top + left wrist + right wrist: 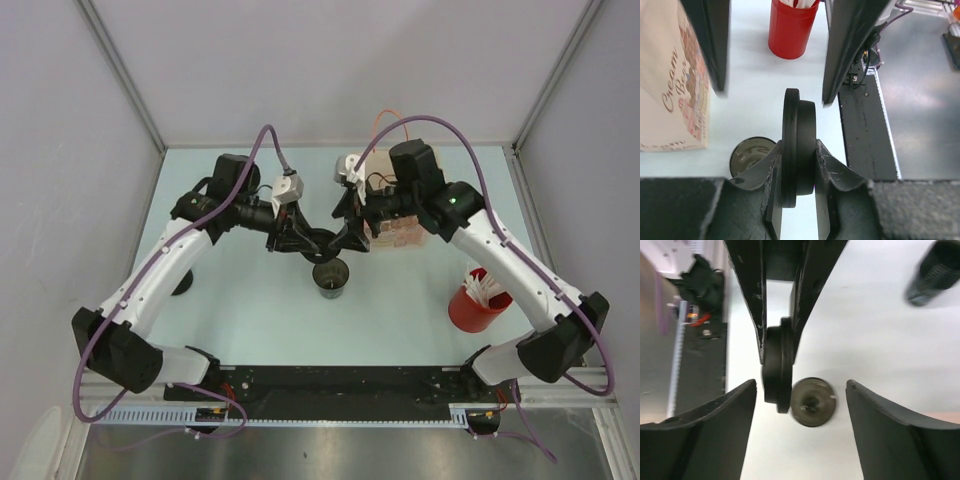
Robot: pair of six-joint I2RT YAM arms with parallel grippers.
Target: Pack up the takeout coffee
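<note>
Lid (799, 150) is clamped edge-on by L gripper (799, 157) near cup (331, 277); whether directly above can't be told. R gripper (801, 386) is spread wide, nothing held. Bag (670, 100) is cut off at frame edge.

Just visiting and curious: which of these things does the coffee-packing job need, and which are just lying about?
Job: round black plastic lid, dark open coffee cup, printed paper bag.
Probably lying about: red tub of white sticks, black ribbed cylinder.
</note>
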